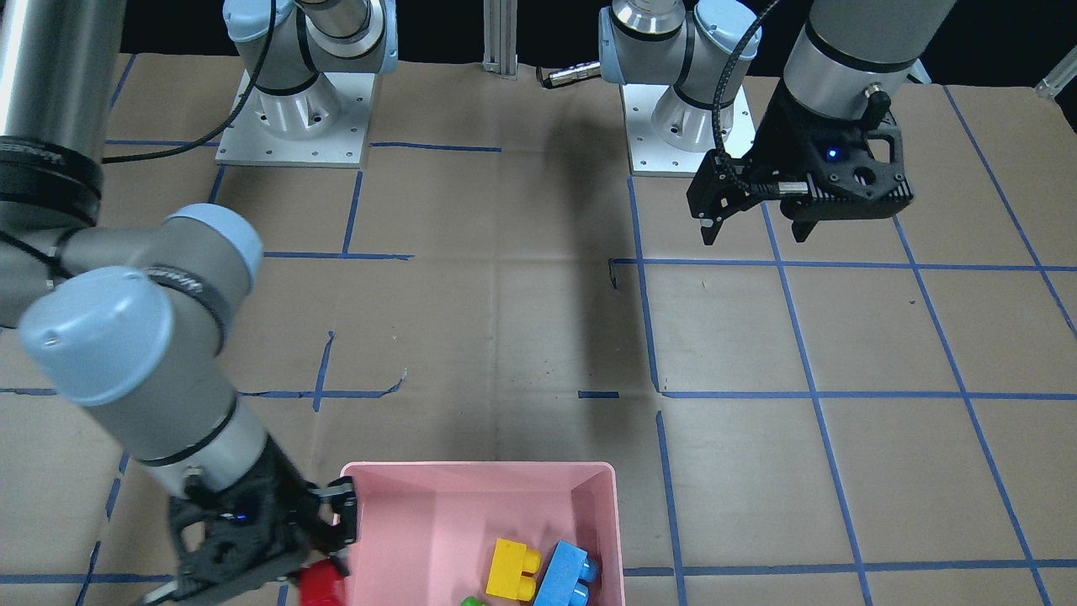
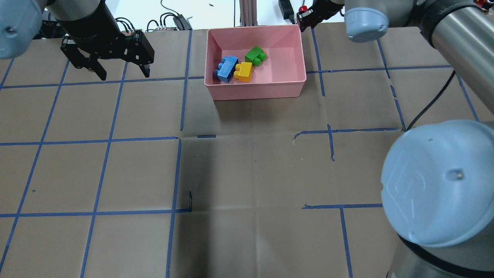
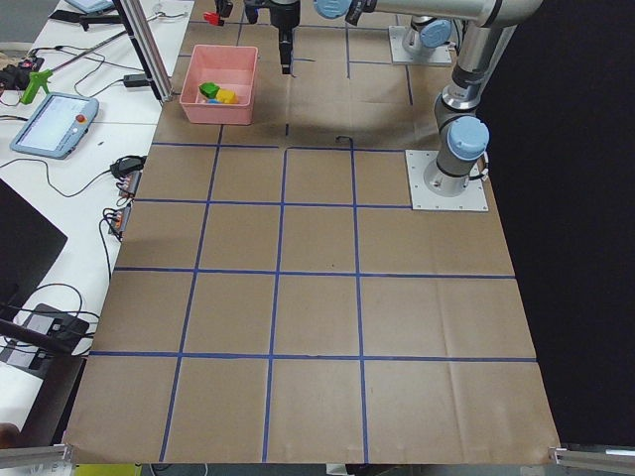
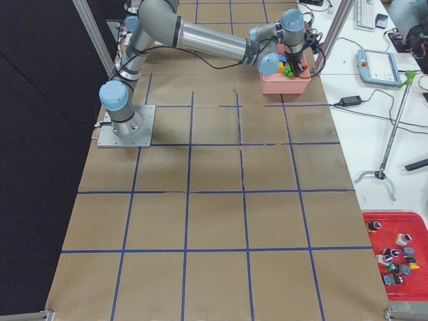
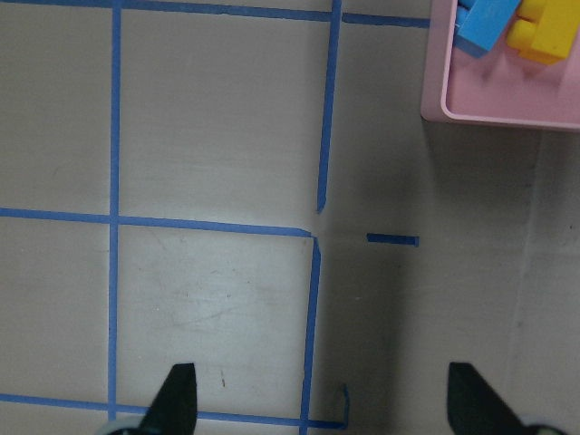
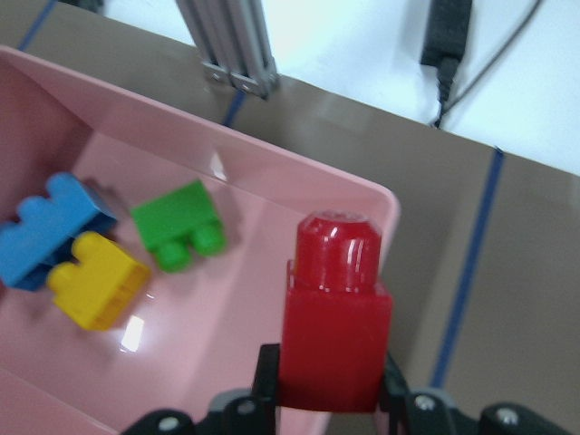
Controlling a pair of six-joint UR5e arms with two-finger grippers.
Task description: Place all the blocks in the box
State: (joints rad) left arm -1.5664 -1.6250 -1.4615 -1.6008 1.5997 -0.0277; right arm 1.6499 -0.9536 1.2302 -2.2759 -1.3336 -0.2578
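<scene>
The pink box stands at the far middle of the table. The light blue brick, yellow brick and green brick lie inside it. My right gripper is shut on the red brick and holds it just outside the box's far right corner. In the right wrist view the red brick stands upright in the jaws, above the box rim. My left gripper is open and empty, hovering left of the box.
An aluminium post and cables stand just beyond the box at the table's far edge. The arm bases sit on the robot's side. Blue tape lines grid the brown table cover.
</scene>
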